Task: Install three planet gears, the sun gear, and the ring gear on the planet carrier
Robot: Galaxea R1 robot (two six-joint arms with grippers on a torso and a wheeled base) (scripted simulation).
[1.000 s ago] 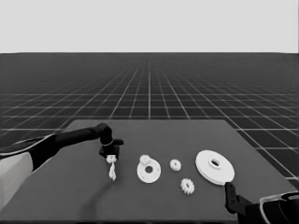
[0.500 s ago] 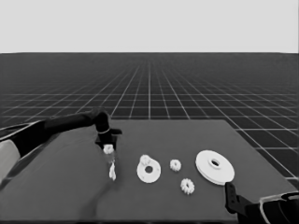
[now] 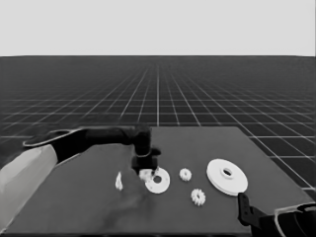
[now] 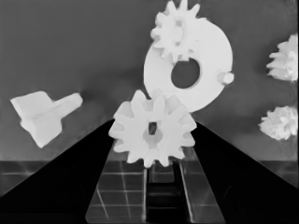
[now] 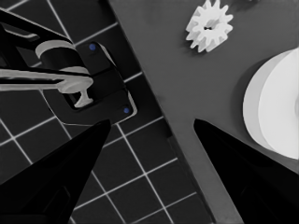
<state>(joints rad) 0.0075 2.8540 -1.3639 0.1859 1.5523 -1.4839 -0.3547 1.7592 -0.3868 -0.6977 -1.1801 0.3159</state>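
Note:
My left gripper is shut on a small toothed gear, which hangs at the near-left rim of the smaller round part. That part carries one gear and a bare peg. Two more gears lie on the table to its right, and the larger round part lies beyond them. A thin white piece lies to the left of the held gear. My right gripper waits open at the table's near right corner, with nothing between its fingers.
The right wrist view shows the table's edge, the floor grid, dark machinery with blue lights, one gear and the rim of the larger round part. The left arm's pale grey part fills the lower left.
My left gripper lifted a gear from beside the thin white piece. It carried the gear right to the smaller round part. The right arm stayed still.

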